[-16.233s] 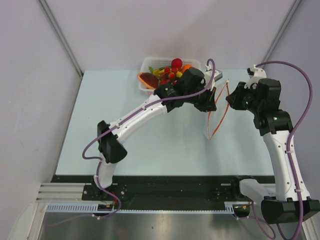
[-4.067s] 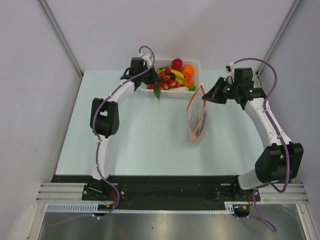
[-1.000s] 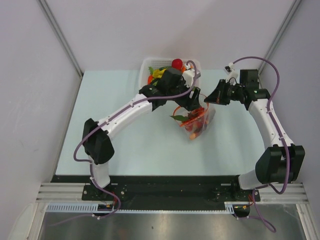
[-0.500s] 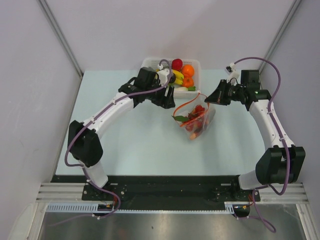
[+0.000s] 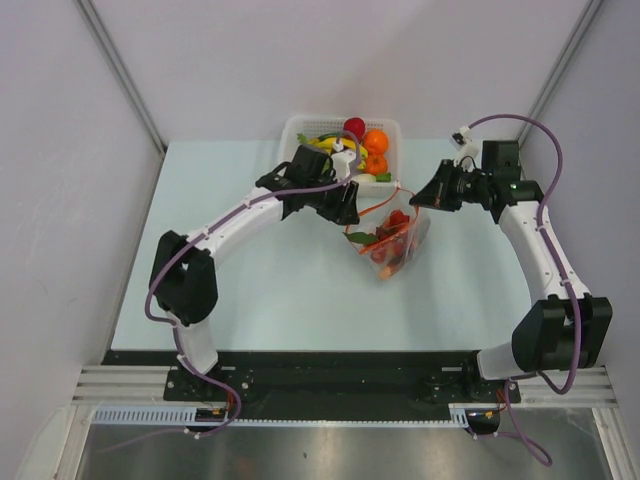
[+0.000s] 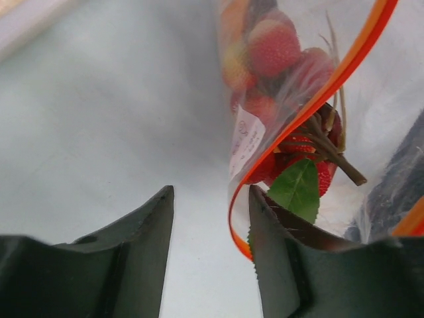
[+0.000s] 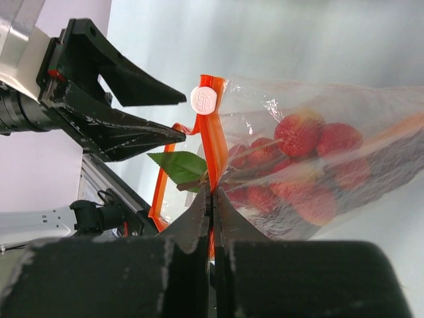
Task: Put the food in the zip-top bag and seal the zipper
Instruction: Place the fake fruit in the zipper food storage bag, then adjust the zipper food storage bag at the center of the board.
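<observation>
Two hands: one per arm, both at the bag.
Right hand (image 7: 211, 191): fingers pressed fully together on the orange zipper (image 7: 211, 149), just below its white slider tab (image 7: 204, 98), holding the bag's mouth up.
Left hand (image 6: 212, 199): fingers parted about midway, with the bag's orange rim between them; it has hold of nothing.
Zip-top bag (image 7: 344, 106): one, hanging from the right hand and directly ahead of the left hand. Its orange rim runs just beside that hand's right finger, and the mouth gapes.
In the bag: lychees (image 7: 301, 132), at least six, though the plastic blurs an exact count. One green leaf (image 6: 299, 189) on a brown stem pokes out at the mouth.
Basket (image 5: 293, 130): one, white mesh, behind the left hand on the side away from the bag.
In the basket: one round red fruit (image 5: 354, 126), two oranges (image 5: 376, 140), and yellow banana (image 5: 328, 143) pieces whose number is unclear.
Step in hand: filling, judged partway, since food lies in the basket and the zipper is unsealed.
Next move: probably the empty left hand closes on the bag's orange rim, to help hold the mouth open. That calls for the right hand to hold the mouth wide. Closing the strip comes only once everything is in.
</observation>
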Controlling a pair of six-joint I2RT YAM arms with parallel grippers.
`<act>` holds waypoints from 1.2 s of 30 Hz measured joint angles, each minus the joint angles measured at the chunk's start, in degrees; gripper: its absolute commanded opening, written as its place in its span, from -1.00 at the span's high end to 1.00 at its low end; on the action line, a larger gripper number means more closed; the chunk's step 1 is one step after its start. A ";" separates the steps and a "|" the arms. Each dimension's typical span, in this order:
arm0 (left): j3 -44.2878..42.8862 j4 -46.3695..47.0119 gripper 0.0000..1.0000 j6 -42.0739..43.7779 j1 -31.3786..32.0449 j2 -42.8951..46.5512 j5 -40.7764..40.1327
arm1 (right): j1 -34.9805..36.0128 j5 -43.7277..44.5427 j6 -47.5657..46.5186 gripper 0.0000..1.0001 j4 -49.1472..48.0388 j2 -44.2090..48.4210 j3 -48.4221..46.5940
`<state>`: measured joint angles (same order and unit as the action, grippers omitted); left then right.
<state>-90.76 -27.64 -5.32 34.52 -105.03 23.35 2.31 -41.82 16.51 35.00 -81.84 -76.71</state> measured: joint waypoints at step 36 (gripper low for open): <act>-17.00 -18.27 0.14 2.91 1.77 -6.16 5.38 | 2.54 4.87 2.49 1.00 7.69 6.47 2.99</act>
<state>-107.77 -45.91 -2.42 36.29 -111.20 28.73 4.84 -36.95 19.00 42.70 -75.37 -73.71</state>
